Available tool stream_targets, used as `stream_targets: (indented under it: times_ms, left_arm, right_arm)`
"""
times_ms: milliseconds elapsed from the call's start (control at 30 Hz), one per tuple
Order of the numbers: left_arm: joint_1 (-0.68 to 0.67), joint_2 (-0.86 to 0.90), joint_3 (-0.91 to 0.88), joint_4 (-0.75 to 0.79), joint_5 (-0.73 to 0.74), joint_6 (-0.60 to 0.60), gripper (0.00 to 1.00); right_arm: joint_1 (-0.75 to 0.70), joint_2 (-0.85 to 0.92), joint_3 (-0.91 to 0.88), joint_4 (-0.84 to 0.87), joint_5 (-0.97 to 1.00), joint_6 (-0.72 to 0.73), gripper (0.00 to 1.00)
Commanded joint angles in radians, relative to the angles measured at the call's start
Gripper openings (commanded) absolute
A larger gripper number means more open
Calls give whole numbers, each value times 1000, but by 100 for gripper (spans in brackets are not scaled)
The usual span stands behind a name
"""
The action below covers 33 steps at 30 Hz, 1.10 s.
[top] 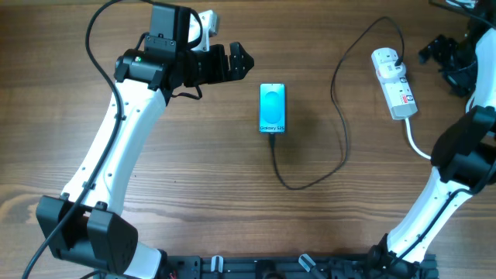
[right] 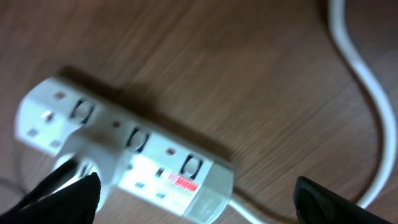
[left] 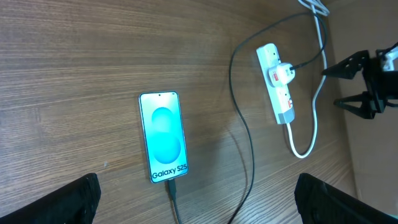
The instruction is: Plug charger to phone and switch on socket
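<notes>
The phone (top: 273, 108) lies flat mid-table, cyan screen up; it also shows in the left wrist view (left: 162, 137). The charger, a thin black cable (top: 341, 101), has its plug tip in the phone's bottom edge (left: 171, 185) and loops right to a white adapter on the socket (top: 394, 93). The socket also shows in the left wrist view (left: 277, 81) and, blurred, in the right wrist view (right: 130, 155). My left gripper (top: 240, 60) is open and empty, up left of the phone. My right gripper (top: 442, 56) is open, just right of the socket.
The socket's thick white cord (top: 418, 143) curves under the right arm, then back up the table's right side; it also runs down the right side of the right wrist view (right: 367, 81). Wood tabletop all round; the table's right edge shows in the left wrist view (left: 348, 124).
</notes>
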Motion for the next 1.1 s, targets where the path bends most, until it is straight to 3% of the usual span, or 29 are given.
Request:
stream_targets:
  times_ms: [0, 467, 600, 1067]
  left_arm:
    - [0, 7, -2, 3, -10, 20, 100]
    - [0, 7, -2, 3, -10, 20, 100]
    - [0, 7, -2, 3, -10, 20, 100]
    - [0, 7, -2, 3, -10, 20, 100]
  right_arm:
    - [-6, 40, -22, 6, 75, 62, 100]
    - [-8, 108, -86, 48, 56, 51, 100]
    - [-8, 108, -148, 142, -40, -54, 100]
    - [-1, 108, -161, 187, -85, -111, 100]
